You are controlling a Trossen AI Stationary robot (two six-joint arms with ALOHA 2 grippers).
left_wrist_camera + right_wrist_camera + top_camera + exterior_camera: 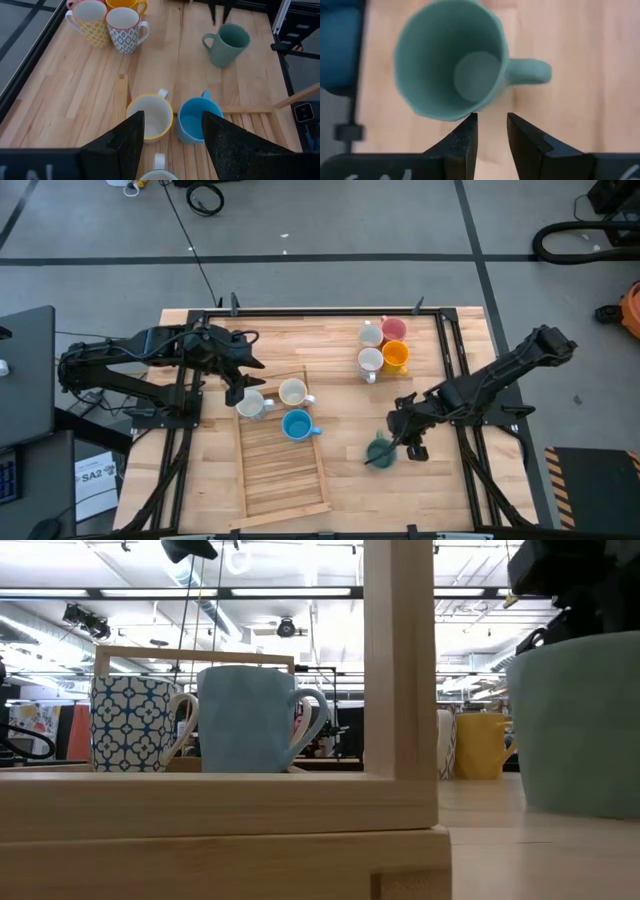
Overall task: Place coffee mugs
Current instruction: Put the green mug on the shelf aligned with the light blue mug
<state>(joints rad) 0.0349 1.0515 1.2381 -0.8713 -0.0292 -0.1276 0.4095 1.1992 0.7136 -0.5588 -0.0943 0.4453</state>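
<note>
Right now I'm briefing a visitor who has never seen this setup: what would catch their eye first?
Probably the teal-green mug, alone on the bare table with the right tool open right beside its rim. Next, the bright blue mug and two pale mugs on the slatted wooden tray, under the open left tool.

A: Where was there room on the wooden tray [285, 475]?

B: Its near slats lay bare; three mugs crowded the far end, the blue mug [297, 425] touching the yellow-rimmed one [292, 392].

A: And off the tray?

B: Open table [345, 490] lay between the tray and the teal mug [380, 451]. Four mugs [383, 346] blocked the far corner in a tight cluster, the wooden frame post [400, 670] nearby
</note>
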